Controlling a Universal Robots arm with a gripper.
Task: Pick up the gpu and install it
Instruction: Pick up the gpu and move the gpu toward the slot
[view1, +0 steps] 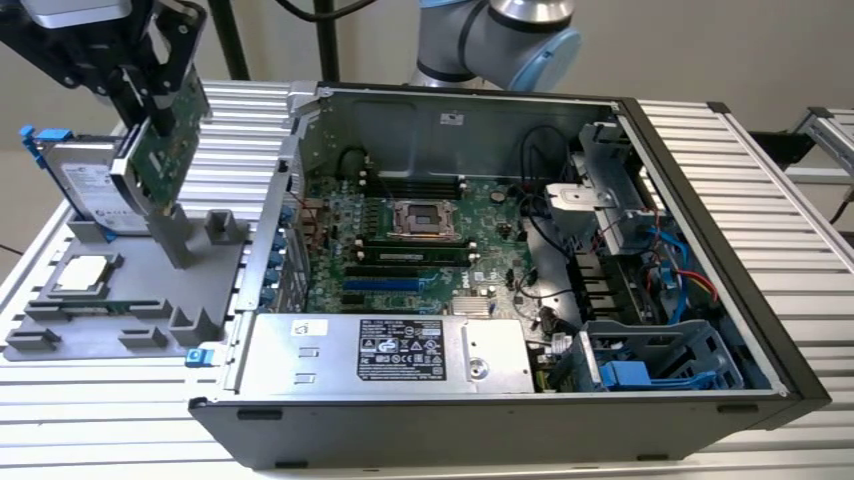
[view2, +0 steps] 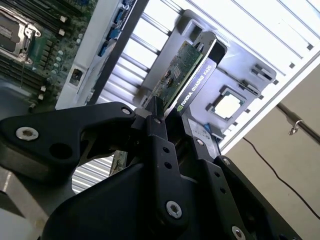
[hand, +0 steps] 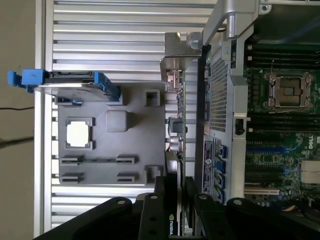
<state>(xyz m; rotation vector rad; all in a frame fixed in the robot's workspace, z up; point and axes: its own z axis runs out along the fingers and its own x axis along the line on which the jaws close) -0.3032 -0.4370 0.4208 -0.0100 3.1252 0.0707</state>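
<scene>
Over the grey tray (view1: 83, 328), one claw (view1: 154, 100) clamped on one gpu (view1: 171, 155), one hard drive (view1: 88, 185), one open case (view1: 467, 440) beside

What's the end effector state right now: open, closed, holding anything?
End effector: closed on the gpu, holding it upright over the gray tray, beside the open computer case.

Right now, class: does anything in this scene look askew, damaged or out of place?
Nothing looks damaged. The gpu hangs upright in the tool, at the tray's edge, outside the case.
</scene>
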